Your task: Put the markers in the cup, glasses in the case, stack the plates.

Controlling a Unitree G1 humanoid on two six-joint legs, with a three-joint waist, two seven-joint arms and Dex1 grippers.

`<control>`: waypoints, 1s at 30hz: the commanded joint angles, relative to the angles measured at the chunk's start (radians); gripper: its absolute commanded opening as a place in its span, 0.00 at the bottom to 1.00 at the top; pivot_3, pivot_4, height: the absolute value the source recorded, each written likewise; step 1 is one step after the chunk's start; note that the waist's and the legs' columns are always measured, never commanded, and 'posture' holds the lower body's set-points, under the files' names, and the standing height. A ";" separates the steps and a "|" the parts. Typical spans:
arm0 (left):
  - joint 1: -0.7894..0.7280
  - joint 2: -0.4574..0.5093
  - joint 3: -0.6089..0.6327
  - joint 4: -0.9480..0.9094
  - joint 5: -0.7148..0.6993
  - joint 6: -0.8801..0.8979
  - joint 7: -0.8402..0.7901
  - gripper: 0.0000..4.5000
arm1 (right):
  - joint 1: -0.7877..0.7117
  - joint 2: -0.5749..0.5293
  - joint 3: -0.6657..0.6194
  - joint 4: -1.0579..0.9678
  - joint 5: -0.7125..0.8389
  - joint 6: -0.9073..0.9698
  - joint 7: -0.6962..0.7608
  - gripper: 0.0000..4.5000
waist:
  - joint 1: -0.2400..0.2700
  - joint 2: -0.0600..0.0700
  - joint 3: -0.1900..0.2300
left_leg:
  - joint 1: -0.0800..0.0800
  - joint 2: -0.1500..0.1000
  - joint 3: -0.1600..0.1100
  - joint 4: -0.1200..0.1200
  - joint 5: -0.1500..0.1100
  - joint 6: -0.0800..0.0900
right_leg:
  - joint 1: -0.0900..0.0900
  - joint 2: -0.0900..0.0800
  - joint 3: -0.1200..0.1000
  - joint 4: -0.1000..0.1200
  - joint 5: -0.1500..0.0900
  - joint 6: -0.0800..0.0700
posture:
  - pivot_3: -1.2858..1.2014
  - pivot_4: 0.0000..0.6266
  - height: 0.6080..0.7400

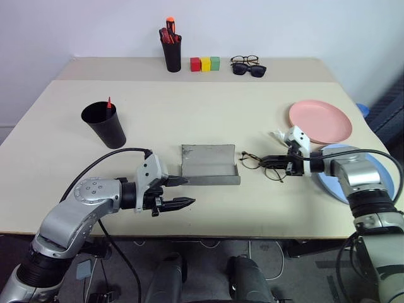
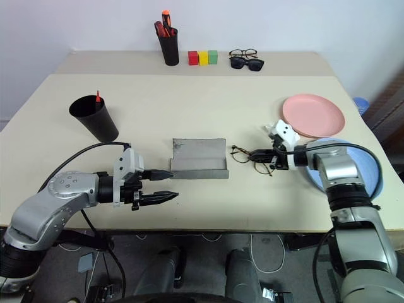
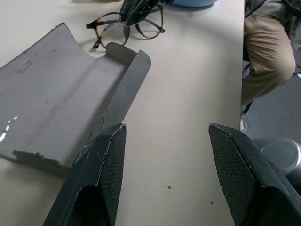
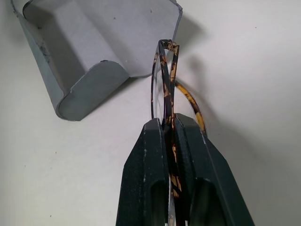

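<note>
While the case (image 1: 210, 165) lies open at table centre, the right gripper (image 1: 276, 161) pinches the glasses (image 1: 260, 163) just right of it.
Left eye view: left gripper (image 1: 180, 192), fingers spread and empty, lower left of the case. Cup (image 1: 105, 124) at left, red marker tip (image 1: 108, 102) showing inside. Pink plate (image 1: 320, 121) at right, blue plate (image 1: 372, 170) below it, under the right arm.
Left wrist view: spread fingers (image 3: 107, 165) near the case's open end; glasses (image 3: 123, 24) at upper centre.
Right wrist view: fingers (image 4: 150, 174) pressed together on the glasses frame (image 4: 164, 80), standing on edge; case (image 4: 94, 47) at upper left.
</note>
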State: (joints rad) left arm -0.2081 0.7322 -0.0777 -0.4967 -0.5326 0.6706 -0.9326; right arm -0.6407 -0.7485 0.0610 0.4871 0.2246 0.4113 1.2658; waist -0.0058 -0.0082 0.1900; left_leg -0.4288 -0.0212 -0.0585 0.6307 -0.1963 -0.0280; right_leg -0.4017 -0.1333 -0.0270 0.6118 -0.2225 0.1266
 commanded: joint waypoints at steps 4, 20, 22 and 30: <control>-0.006 0.002 0.014 -0.017 -0.019 -0.021 -0.015 0.63 | -0.061 -0.040 -0.098 -0.242 0.122 0.151 -0.009 0.01 | -0.017 0.001 0.001 | -0.001 0.001 0.000 -0.002 0.000 0.000 | -0.004 0.001 0.001 0.001 0.000 0.000 | 0.52 0.24 1.00; 0.251 -0.034 0.297 0.055 -0.085 -0.399 -0.186 0.63 | -0.095 0.348 0.074 -0.249 0.093 0.012 -0.164 0.01 | -0.007 0.001 0.001 | -0.003 0.001 0.000 -0.003 0.000 0.000 | -0.007 0.001 0.001 0.000 0.000 -0.002 | 0.52 0.24 1.00; 0.264 -0.005 0.362 0.101 -0.185 -0.359 -0.265 0.63 | -0.106 0.356 0.092 -0.208 0.076 -0.011 -0.154 0.01 | -0.008 0.001 0.001 | -0.004 0.001 0.000 -0.003 0.000 -0.001 | -0.008 0.001 0.001 0.000 0.000 -0.003 | 0.52 0.24 1.00; 0.301 0.125 0.433 0.258 -0.236 -0.360 -0.516 0.63 | -0.127 0.356 0.130 -0.098 0.025 -0.077 -0.107 0.01 | -0.014 0.002 0.002 | -0.004 0.002 0.001 -0.004 0.000 0.000 | -0.009 0.002 0.001 0.001 0.000 -0.003 | 0.52 0.24 1.00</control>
State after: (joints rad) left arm 0.0932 0.8386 0.3305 -0.2555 -0.7626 0.3320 -1.4016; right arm -0.7306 -0.3933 0.1930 0.3909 0.2536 0.3615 1.1461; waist -0.0203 -0.0061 0.1919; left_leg -0.4325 -0.0193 -0.0580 0.6262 -0.1962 -0.0285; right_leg -0.4114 -0.1316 -0.0262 0.6126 -0.2229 0.1237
